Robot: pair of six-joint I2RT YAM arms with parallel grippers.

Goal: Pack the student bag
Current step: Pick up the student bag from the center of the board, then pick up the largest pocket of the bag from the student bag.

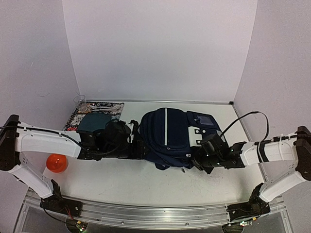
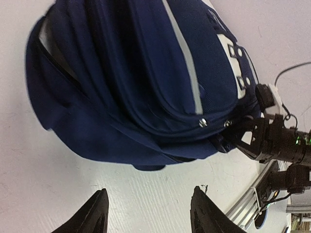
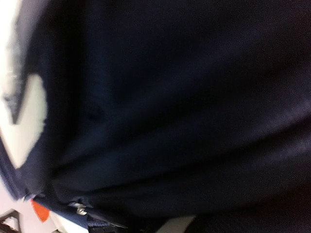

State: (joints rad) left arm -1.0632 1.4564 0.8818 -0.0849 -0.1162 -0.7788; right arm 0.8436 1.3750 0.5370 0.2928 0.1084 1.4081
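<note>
- Large navy-blue fabric backpack (image 1: 167, 138) with a grey-white stripe lies flat in the middle of the white table (image 1: 126, 182), the biggest thing in view, between the two arms
- Backpack stripe runs from the far end toward the near end in the top view; white buckle patches (image 2: 238, 51) sit on the side toward the right arm
- Left gripper (image 1: 132, 141) sits low at the backpack's left edge, dark straps just beside it
- Left wrist view: its two black fingers (image 2: 97, 213) stand well apart, with nothing between them, only bare table; the backpack (image 2: 146, 82) is just ahead, not touched
- Right gripper (image 1: 198, 158) is pressed against the backpack's near right corner
- Right gripper's fingers are closed together; seen from the left wrist, the right gripper (image 2: 238, 138) meets the backpack's seam by the zipper line; cannot tell if fabric or a zipper tab is pinched
- Right wrist view is blurred and filled by navy fabric (image 3: 170, 111); own fingers not visible; small metal zipper pull (image 3: 80, 209) at the bottom left
- Flat patterned black mat (image 1: 104, 106) with a dark teal patch lies at the far left, near the backpack but apart from it
- Round orange ball (image 1: 57, 163) rests on the table at near left, beside the left arm, well apart from the backpack
- Black cable (image 1: 250, 116) loops above the right arm
</note>
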